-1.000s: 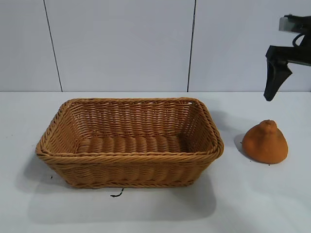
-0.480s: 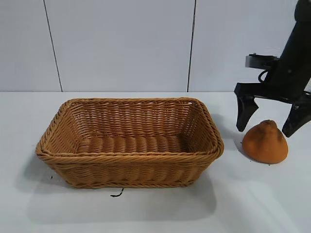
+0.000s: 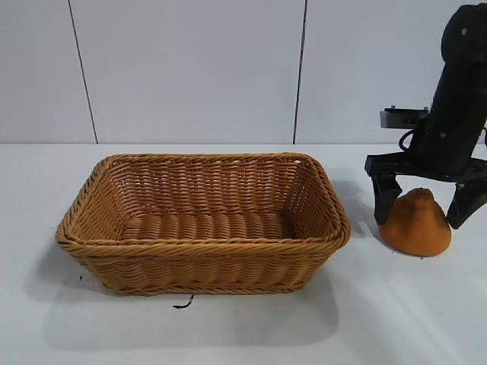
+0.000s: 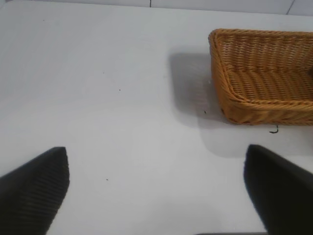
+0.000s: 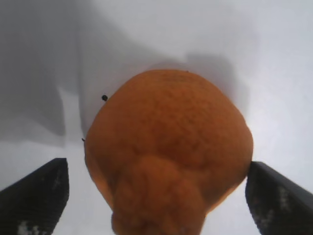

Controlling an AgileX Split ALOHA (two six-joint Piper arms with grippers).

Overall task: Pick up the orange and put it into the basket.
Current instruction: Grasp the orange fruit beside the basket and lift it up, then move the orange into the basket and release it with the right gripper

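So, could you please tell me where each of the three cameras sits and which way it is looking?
Exterior view: above the table on the arms' own side, looking forward and down; shows the basket, the orange and the right gripper open astride the orange.
Left wrist view: on the left arm, looking down at the table; the left gripper is open, basket farther off.
Right wrist view: on the right arm, looking down at the orange between its gripper's fingers.
Shared: exterior and left wrist show the basket; exterior and right wrist show the orange.
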